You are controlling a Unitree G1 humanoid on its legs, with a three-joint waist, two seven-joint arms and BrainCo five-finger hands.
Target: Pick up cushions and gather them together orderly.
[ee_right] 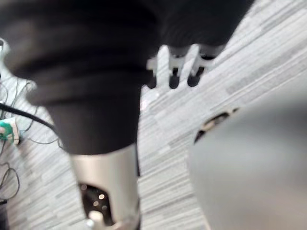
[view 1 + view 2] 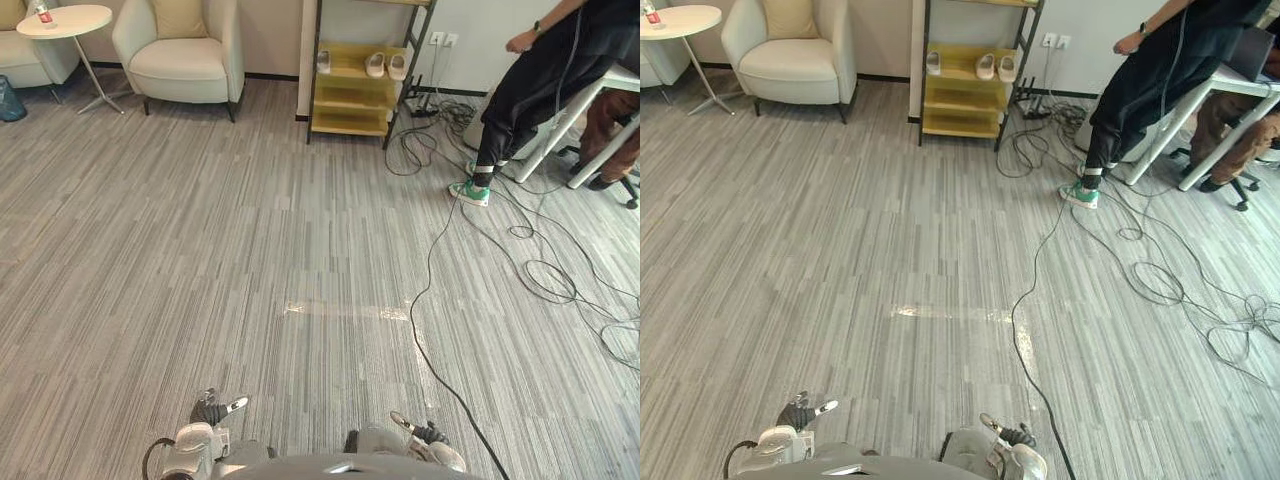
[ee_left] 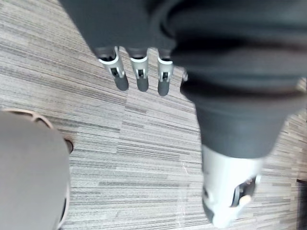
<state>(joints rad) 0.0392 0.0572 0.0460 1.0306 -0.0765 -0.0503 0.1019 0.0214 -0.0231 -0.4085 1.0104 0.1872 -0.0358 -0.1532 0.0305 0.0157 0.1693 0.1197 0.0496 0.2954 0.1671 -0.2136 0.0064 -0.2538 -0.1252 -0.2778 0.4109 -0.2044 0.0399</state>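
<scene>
Robot hand, left (image 2: 212, 412), hangs low at about 7 o'clock in the head views; robot hand, right (image 2: 425, 435), at about 5 o'clock. Both hang above bare floor (image 2: 250, 260). Own wrist views show each with fingers (image 3: 139, 72) straight and relaxed, nothing between them and the thumb; the right's fingers (image 1: 173, 72) likewise.

One cushion (image 2: 180, 17) in sight: tan, propped upright against the back of a cream armchair (image 2: 185, 60), far off at about 11 o'clock, well apart from both hands. Its broad face looks toward the robot, long axis probably running side to side, though its top is cut off. Left hand is the nearer of the two, marginally.

A second tan shape (image 2: 10, 14) sits on a sofa edge at the far 10 o'clock corner, possibly another cushion; too little shows to say.

Round desk (image 2: 68, 20) stands between sofa and armchair. Person (image 2: 540, 80) and floor cables (image 2: 540, 280) lie off at 1 to 3 o'clock, clear of a straight path to the armchair.
</scene>
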